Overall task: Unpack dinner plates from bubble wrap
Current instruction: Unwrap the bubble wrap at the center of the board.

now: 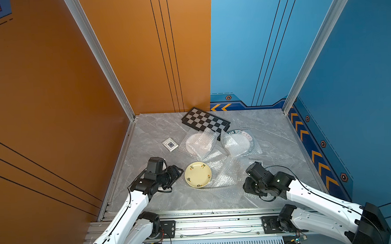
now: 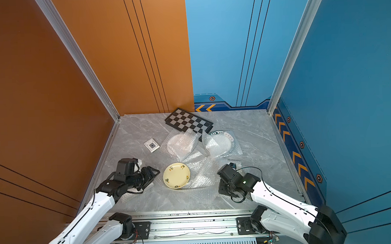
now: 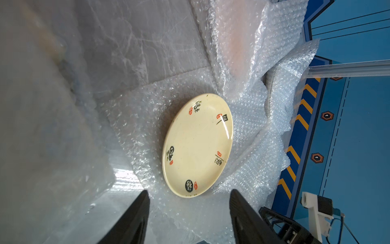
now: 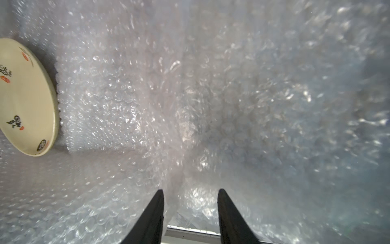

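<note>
Landmark for everything below: the cream plate point(image 1: 198, 174), bare and face up, resting on an opened sheet of bubble wrap point(image 1: 224, 174) toward the front of the bench point(image 1: 274, 132). Round, so no long axis to line up with, only a choice of where along the rim to close.

Just beside that plate's rim, on the side toward the orange wall point(image 1: 52, 88): the left gripper point(image 3: 187, 193), aimed straight at the plate, jaws spread and holding nothing, a narrow strip of wrap showing between fingertips and rim in the left wrist view.

On the plate's opposite side, well apart from it across the flattened sheet: the right gripper point(image 4: 191, 191), jaws likewise spread, with a raised fold of wrap standing between them. Possibly brushing one finger, not pinched.

Beyond the plate, on its far side: a covered plate point(image 1: 197, 145) fully under its wrap, and beside it a lettered plate point(image 1: 234, 132) with only a dark rim peeking out. Further beyond, a checkerboard point(image 1: 204, 121) overlapping both bundles. Off toward the orange wall, a white card point(image 1: 170, 144).

Judged done: the unwrapping of this one plate. Judged next: lifting it clear of the sheet. Nearer by far for that: the left arm. Better placed for holding the sheet down: the right. Risk to watch: thin rim, shallow bite, wrap slipping underneath.
</note>
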Tool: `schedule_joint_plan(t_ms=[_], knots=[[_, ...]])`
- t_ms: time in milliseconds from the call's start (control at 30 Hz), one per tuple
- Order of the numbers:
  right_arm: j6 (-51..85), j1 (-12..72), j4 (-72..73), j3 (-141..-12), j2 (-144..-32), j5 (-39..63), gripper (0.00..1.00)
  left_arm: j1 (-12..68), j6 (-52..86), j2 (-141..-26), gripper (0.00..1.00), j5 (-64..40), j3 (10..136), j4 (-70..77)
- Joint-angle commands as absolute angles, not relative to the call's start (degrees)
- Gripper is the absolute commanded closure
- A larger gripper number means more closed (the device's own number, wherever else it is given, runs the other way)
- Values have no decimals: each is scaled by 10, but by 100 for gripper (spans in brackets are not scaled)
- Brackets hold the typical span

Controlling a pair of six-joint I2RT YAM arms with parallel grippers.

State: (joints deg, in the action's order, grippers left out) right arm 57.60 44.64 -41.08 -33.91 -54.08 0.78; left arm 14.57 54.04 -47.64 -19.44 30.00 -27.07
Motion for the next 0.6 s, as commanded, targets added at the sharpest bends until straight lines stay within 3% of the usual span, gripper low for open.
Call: schedule_joint_plan(t_ms=[0, 200, 567], knots=[[581, 462, -485, -406, -496, -47, 40, 158, 552, -457, 37, -175, 317, -326], [514, 464, -502, -549, -572, -4, 32, 184, 534, -466, 37, -168, 371, -371], [416, 461, -446, -760, -861, 183, 33, 216, 565, -501, 37, -160, 400, -385]])
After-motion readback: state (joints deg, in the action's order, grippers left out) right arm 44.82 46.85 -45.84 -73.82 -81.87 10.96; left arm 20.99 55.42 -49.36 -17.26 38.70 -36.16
